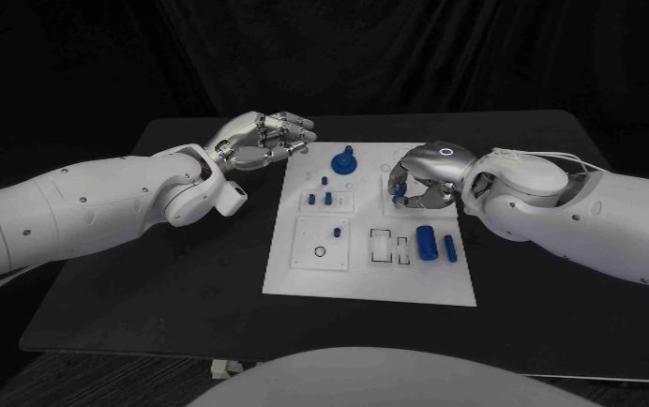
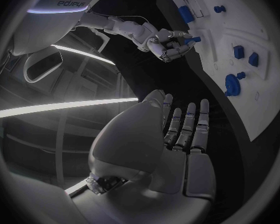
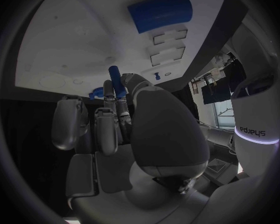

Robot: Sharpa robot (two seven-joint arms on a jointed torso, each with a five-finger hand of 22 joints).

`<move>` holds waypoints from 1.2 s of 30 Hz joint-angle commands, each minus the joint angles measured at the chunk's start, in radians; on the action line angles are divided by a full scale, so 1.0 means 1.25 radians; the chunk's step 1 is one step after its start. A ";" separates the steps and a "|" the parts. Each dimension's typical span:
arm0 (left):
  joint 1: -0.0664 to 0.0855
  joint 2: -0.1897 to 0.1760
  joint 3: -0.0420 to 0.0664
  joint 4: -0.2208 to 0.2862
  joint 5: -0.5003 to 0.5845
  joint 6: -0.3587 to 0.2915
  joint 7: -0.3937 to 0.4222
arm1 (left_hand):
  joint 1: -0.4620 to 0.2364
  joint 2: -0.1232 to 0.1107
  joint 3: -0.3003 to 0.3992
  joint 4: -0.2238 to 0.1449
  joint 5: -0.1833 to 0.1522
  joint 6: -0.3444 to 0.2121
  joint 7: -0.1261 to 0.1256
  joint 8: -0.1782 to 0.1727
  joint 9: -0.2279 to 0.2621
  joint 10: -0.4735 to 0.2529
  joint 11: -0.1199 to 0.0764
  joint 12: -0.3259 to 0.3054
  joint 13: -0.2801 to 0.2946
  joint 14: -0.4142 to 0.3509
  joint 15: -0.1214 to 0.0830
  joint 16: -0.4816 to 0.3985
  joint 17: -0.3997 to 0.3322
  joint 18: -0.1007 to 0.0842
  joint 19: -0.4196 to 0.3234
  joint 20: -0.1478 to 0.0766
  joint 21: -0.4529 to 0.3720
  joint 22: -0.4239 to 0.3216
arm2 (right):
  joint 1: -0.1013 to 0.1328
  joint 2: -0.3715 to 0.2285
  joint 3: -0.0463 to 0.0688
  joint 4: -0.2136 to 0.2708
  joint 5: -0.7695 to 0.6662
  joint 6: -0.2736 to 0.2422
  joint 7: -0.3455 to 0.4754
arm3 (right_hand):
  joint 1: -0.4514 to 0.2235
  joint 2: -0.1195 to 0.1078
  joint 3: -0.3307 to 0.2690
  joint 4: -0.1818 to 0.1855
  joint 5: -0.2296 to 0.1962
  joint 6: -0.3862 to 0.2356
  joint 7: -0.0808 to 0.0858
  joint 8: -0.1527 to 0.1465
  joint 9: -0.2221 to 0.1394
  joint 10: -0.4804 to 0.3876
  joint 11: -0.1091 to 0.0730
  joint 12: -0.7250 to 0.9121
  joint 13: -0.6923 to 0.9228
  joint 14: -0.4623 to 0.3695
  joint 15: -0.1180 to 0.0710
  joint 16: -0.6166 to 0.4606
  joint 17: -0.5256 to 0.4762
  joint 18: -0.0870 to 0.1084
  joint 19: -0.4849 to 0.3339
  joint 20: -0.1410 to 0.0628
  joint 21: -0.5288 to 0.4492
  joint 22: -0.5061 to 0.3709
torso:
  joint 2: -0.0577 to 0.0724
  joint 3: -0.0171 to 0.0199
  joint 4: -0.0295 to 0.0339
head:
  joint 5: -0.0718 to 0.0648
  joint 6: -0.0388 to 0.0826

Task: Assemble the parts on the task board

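Two white arms reach over a black worktop (image 1: 149, 323) toward the white task board (image 1: 305, 271) at the centre of the frame. The right hand (image 1: 416, 185), just right of centre over the board's upper right part, pinches a small blue peg (image 3: 114, 78) between its fingers (image 3: 105, 129), the peg standing out beyond the fingertips toward the board's surface; the left wrist view shows the same blue piece at that hand's tips. The left hand (image 1: 264, 140), upper left of centre and just off the board's far left corner, holds nothing, its fingers (image 2: 190, 127) lying fairly straight and slightly apart. A large blue round part (image 1: 345, 160) sits at the board's top edge between the two hands, small blue pegs (image 1: 329, 199) stand below it, and two blue cylinders (image 1: 435, 243) lie at the board's right side beside empty rectangular recesses. The step in hand appears to be carrying the peg over the board toward a hole. The risk lies in the light pinch: a tilted approach could jam the peg against the hole's rim, twist it out of the fingers and send it rolling across the board, or nudge the unheld board sideways.
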State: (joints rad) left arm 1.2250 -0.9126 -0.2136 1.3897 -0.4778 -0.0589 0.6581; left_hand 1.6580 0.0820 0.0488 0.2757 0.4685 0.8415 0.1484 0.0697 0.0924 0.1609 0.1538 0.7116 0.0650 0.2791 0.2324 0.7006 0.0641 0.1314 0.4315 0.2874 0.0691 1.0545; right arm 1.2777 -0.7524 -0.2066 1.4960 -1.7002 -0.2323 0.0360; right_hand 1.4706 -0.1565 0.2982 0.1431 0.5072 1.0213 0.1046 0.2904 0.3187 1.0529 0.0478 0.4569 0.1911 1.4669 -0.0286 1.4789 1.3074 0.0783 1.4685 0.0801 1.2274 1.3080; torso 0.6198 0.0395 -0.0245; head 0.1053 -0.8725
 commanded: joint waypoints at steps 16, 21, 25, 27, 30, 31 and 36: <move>-0.002 0.003 0.001 0.000 0.007 0.009 0.006 | 0.010 -0.001 0.007 -0.001 0.007 0.000 0.004 0.004 0.001 -0.003 0.004 0.006 -0.001 0.002 -0.002 0.003 0.000 -0.008 -0.001 -0.002 0.003 -0.001 | 0.054 0.057 0.001 0.109 0.017 0.065 -0.031 | 0.011 -0.001 0.017 -0.012 -0.008 -0.027 0.010 -0.002 0.004 0.008 0.002 -0.006 0.003 0.036 0.003 -0.010 0.035 -0.006 -0.003 -0.002 0.001 0.134 | 0.001 0.0003 0.0008 | 0.007 0.000; -0.002 -0.002 0.001 0.002 0.007 -0.003 0.010 | 0.012 -0.001 0.008 -0.001 0.008 0.002 0.005 0.005 0.001 -0.001 0.006 0.007 0.000 0.003 -0.001 0.004 0.000 -0.008 -0.001 -0.002 0.003 -0.001 | 0.044 0.091 0.001 0.122 0.020 0.097 -0.049 | 0.009 -0.001 0.021 -0.014 -0.019 -0.035 0.014 -0.004 0.005 0.007 0.005 -0.009 0.004 0.034 0.006 -0.013 0.029 -0.004 -0.006 0.000 -0.006 0.132 | 0.000 -0.0002 0.0002 | 0.017 0.000; -0.002 -0.010 0.001 0.003 0.007 -0.016 0.013 | 0.013 -0.002 0.008 -0.001 0.009 0.004 0.006 0.006 0.002 0.001 0.008 0.009 0.000 0.004 -0.002 0.005 0.000 -0.008 -0.001 -0.002 0.004 0.000 | 0.025 0.118 0.001 0.127 0.017 0.110 -0.058 | 0.010 -0.001 0.024 -0.017 -0.022 -0.040 0.015 -0.006 0.005 0.006 0.006 -0.011 0.004 0.033 0.007 -0.014 0.028 -0.004 -0.008 0.001 -0.009 0.131 | 0.000 -0.0004 0.0006 | 0.029 0.000; -0.002 -0.013 0.001 0.003 0.007 -0.021 0.012 | 0.013 -0.002 0.008 -0.001 0.009 0.004 0.006 0.006 0.002 0.001 0.008 0.009 0.000 0.004 -0.002 0.005 0.000 -0.008 -0.001 -0.002 0.004 0.000 | 0.017 0.129 0.001 0.125 0.013 0.118 -0.060 | 0.010 -0.001 0.025 -0.017 -0.021 -0.041 0.015 -0.006 0.005 0.006 0.007 -0.011 0.005 0.033 0.007 -0.014 0.027 -0.004 -0.008 0.001 -0.009 0.131 | 0.000 0.0000 0.0000 | 0.035 0.000; -0.002 -0.015 0.001 0.001 0.007 -0.025 0.011 | 0.013 -0.003 0.008 0.000 0.009 0.005 0.007 0.006 0.002 0.002 0.009 0.010 0.000 0.004 -0.003 0.006 0.000 -0.008 -0.001 -0.002 0.004 0.000 | 0.005 0.148 0.001 0.118 0.008 0.133 -0.062 | 0.011 -0.001 0.026 -0.019 -0.022 -0.043 0.016 -0.006 0.005 0.007 0.007 -0.011 0.005 0.032 0.007 -0.016 0.024 -0.003 -0.010 0.002 -0.015 0.130 | 0.000 0.0001 -0.0002 | 0.042 0.000; -0.002 -0.015 0.001 -0.001 0.007 -0.026 0.011 | 0.013 -0.003 0.008 0.000 0.009 0.005 0.007 0.006 0.002 0.002 0.009 0.010 0.000 0.004 -0.003 0.006 0.000 -0.008 -0.001 -0.002 0.004 0.000 | 0.001 0.153 0.001 0.115 0.007 0.137 -0.062 | 0.011 -0.001 0.027 -0.019 -0.022 -0.045 0.017 -0.007 0.005 0.006 0.008 -0.012 0.005 0.032 0.008 -0.017 0.023 -0.002 -0.010 0.002 -0.016 0.129 | 0.000 0.0001 -0.0003 | 0.044 0.000; -0.002 -0.011 0.001 -0.012 0.007 -0.027 0.012 | 0.013 -0.003 0.008 0.000 0.009 0.005 0.007 0.006 0.002 0.002 0.009 0.010 0.000 0.004 -0.003 0.006 0.000 -0.008 -0.001 -0.002 0.004 0.000 | -0.023 0.181 0.001 0.098 -0.006 0.150 -0.059 | 0.012 0.000 0.029 -0.021 -0.023 -0.048 0.018 -0.008 0.005 0.005 0.009 -0.013 0.005 0.031 0.008 -0.017 0.023 -0.002 -0.012 0.003 -0.019 0.128 | 0.000 0.0001 0.0003 | 0.055 0.000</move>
State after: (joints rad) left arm 1.2234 -0.9298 -0.2137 1.3773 -0.4778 -0.0781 0.6561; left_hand 1.6671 0.0807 0.0544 0.2758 0.4756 0.8452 0.1520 0.0735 0.0937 0.1643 0.1571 0.7195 0.0650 0.2791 0.2324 0.7046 0.0641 0.1313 0.4316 0.2874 0.0691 1.0545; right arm 1.2568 -0.5324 -0.2056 1.6223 -1.6852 -0.0845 -0.0152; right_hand 1.4763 -0.1581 0.3286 0.1186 0.4822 0.9702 0.1266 0.2873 0.3242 1.0561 0.0523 0.4438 0.1958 1.4632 -0.0249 1.4599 1.3074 0.0782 1.4592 0.0825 1.2068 1.3076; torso 0.6196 0.0395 -0.0242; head 0.1661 -0.8725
